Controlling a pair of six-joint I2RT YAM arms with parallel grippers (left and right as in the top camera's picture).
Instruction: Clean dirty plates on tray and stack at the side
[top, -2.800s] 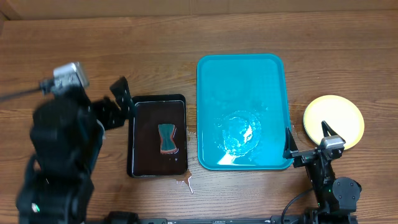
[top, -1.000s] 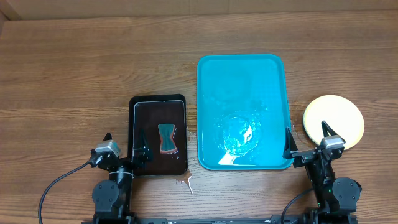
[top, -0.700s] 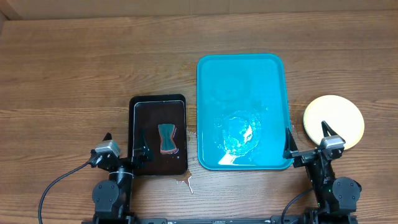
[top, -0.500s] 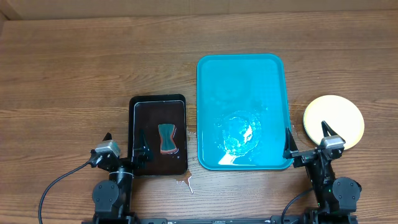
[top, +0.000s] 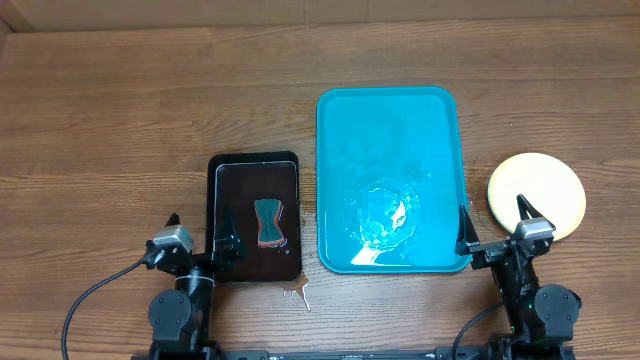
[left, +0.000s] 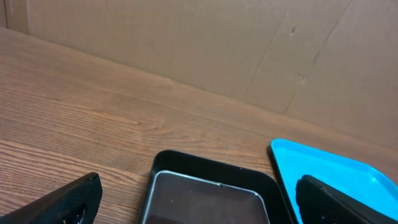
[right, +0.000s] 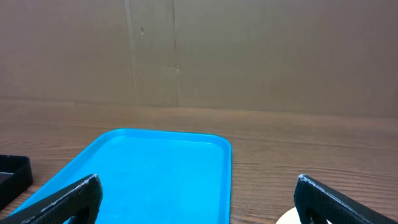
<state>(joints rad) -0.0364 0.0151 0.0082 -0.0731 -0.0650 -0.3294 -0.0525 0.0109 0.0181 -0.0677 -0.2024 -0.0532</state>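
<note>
Plates (top: 537, 195) lie as one pale yellow disc on the table (top: 120, 120) just right of the blue tray (top: 390, 110), clear of its rim. From above I cannot tell how many are stacked there, though the outline reads as one neat circle, so whatever is piled looks well centred. No smears show on the top face. The blue tray holds no plate, only a puddle of water (top: 385, 215) near its front half.

The left pincer (top: 198, 235) is held up at the front edge of the table, released and grasping nothing, with one finger over the near corner of the black tray (top: 212, 200). The sponge (top: 268, 222) lies in that tray. The right pincer (top: 493, 228) is also released and empty, with one finger by the blue tray's front right corner and the other over the near edge of the stack.

By my judgement the cleaning and stacking is as good as done and the step in hand is parking the arms. To do that well:

- Keep the right pincer's fingers wide and above the plates, so they do not nudge the stack sideways.
- Leave the sponge in the black tray, not on the wood, where a few drips (top: 298, 292) already lie.
- Avoid the wet blue tray, since a bump could slop water toward the plates.
</note>
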